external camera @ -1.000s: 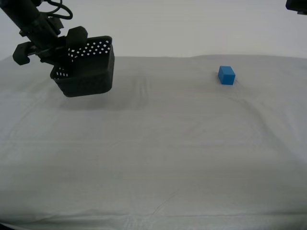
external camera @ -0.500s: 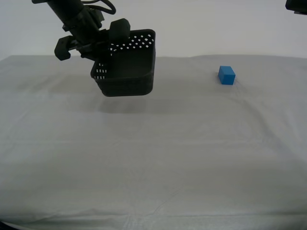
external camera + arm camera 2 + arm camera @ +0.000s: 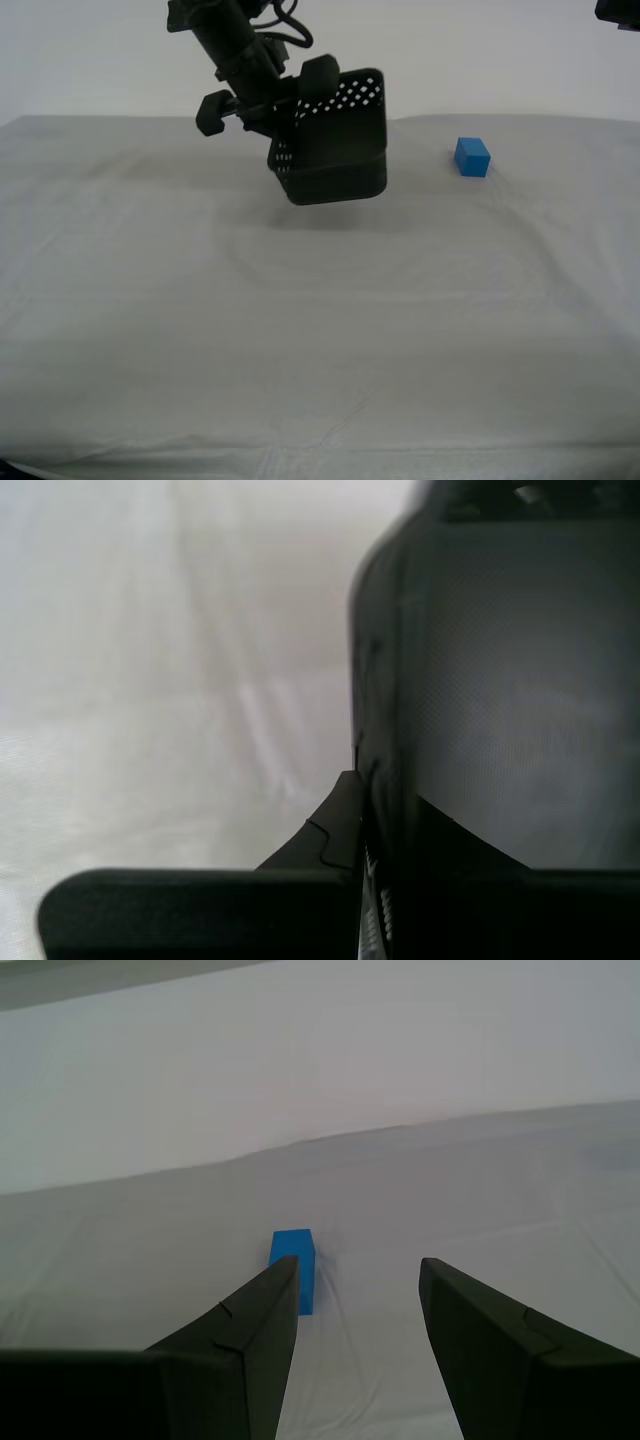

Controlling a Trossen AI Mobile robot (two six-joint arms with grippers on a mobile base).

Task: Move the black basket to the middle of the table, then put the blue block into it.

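Black basket (image 3: pixel 335 140) is being held tilted above the counter (image 3: pixel 320 330) — clenched by the second end effector (image 3: pixel 285 100). Blue block (image 3: pixel 472 157) is lying apart, toward the exterior view's right — first end effector (image 3: pixel 358 1290) is being kept released.

I find no legible text, label, brand, number or sign on any surface in the exterior or wrist views.
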